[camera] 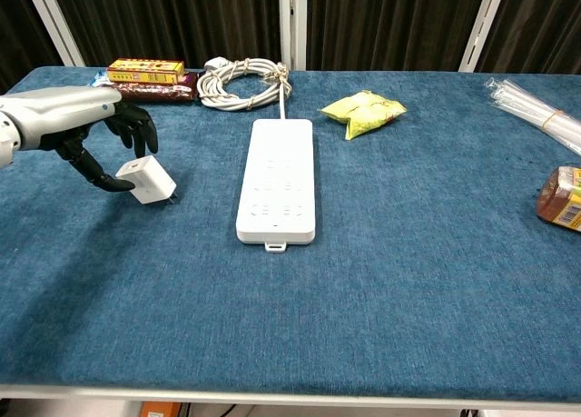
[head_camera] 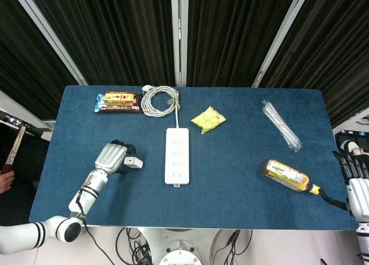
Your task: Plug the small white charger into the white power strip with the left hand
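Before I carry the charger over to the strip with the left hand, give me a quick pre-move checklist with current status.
1. Grip: left hand has dark fingertips at the charger, which appears to rest on the table; a firm hold is not shown. Cannot tell.
2. Prong direction: prongs point down at a slant toward the strip, not straight down. Not ok.
3. Path to strip: bare cloth between charger and strip. Ok.
4. Sockets free: nothing plugged in or lying on the strip's top. Ok.
5. Strip's cable: coiled beyond the far end, clear of the approach. Ok.
6. Right hand: at the table's far right edge, away from the work. Ok.
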Robot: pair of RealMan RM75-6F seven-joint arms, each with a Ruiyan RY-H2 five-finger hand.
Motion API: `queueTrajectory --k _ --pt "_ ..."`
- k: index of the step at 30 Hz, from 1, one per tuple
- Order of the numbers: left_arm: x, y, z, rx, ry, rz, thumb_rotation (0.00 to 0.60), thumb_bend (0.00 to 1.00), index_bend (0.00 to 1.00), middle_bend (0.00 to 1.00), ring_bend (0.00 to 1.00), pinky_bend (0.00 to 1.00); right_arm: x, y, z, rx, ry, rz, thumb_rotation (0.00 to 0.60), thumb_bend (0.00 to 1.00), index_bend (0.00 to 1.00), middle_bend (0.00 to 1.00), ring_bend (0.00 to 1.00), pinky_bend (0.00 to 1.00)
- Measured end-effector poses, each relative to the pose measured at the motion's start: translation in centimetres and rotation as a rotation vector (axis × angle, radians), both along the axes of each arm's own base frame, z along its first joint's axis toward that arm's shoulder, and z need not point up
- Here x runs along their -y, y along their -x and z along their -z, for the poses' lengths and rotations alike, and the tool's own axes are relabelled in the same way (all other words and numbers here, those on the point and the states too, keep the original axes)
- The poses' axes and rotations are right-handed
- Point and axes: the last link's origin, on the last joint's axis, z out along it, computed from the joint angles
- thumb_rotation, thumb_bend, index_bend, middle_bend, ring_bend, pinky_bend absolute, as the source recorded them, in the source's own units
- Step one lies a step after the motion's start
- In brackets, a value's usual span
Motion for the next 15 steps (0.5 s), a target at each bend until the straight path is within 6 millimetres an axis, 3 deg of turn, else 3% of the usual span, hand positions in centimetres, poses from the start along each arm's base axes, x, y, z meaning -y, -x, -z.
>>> queueTrajectory --k 15 --pt "0.2 1.3 1.7 0.079 0.021 -0.032 0.6 0.26 0.42 0.43 0.31 0.25 0.0 -0.3 0.1 -0.006 -0.004 0.001 0.6 0.11 0.0 0.01 0.0 0.0"
